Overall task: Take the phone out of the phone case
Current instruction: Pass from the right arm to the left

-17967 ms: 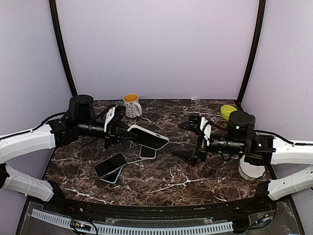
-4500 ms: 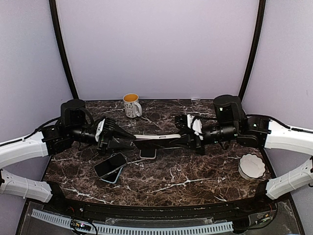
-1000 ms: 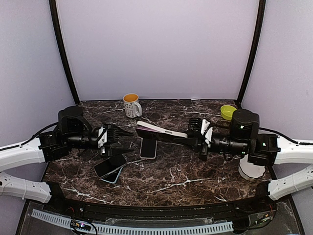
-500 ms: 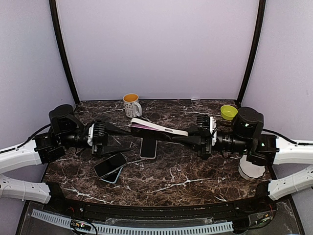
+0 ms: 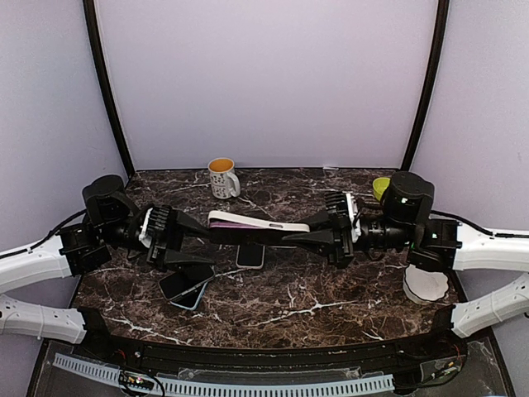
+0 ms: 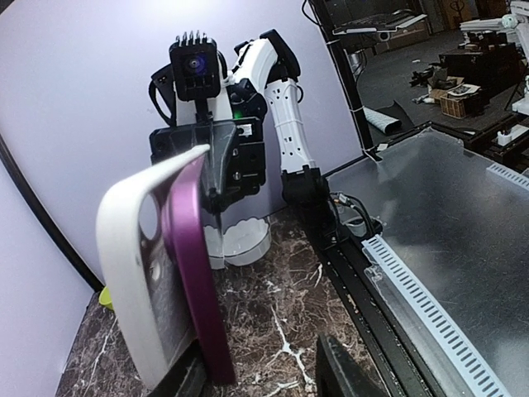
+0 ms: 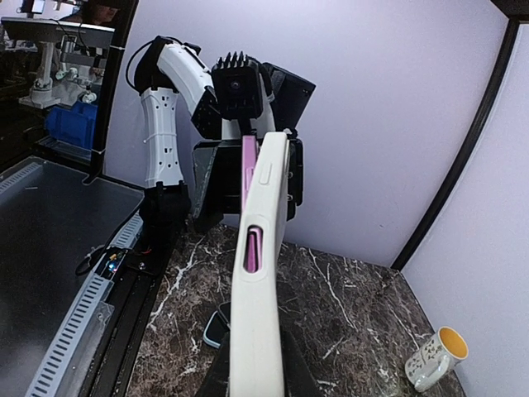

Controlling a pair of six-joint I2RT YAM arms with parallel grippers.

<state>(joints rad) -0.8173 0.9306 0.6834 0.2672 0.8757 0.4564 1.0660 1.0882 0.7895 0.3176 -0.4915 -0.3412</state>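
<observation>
A white phone case (image 5: 263, 222) with a purple phone (image 5: 234, 225) in it hangs level in the air between both arms. My right gripper (image 5: 302, 237) is shut on the case's right end; in the right wrist view the case (image 7: 260, 289) stands edge-on between the fingers (image 7: 216, 374), with the phone (image 7: 248, 178) showing along it. My left gripper (image 5: 202, 241) is open around the left end. In the left wrist view the phone (image 6: 194, 273) stands slightly off the case (image 6: 132, 273), next to one finger (image 6: 178, 379) and well apart from the other.
Two overlapping phones (image 5: 186, 281) lie on the marble under the left gripper, and another phone (image 5: 250, 255) lies below the held case. A mug (image 5: 221, 177) stands at the back, a green bowl (image 5: 381, 188) at the back right, and a white bowl (image 5: 424, 285) at the right.
The right arm has carried the cased phone leftward and levelled it. The left gripper drew back, then came forward, so the phone's left end now sits between its fingers.
</observation>
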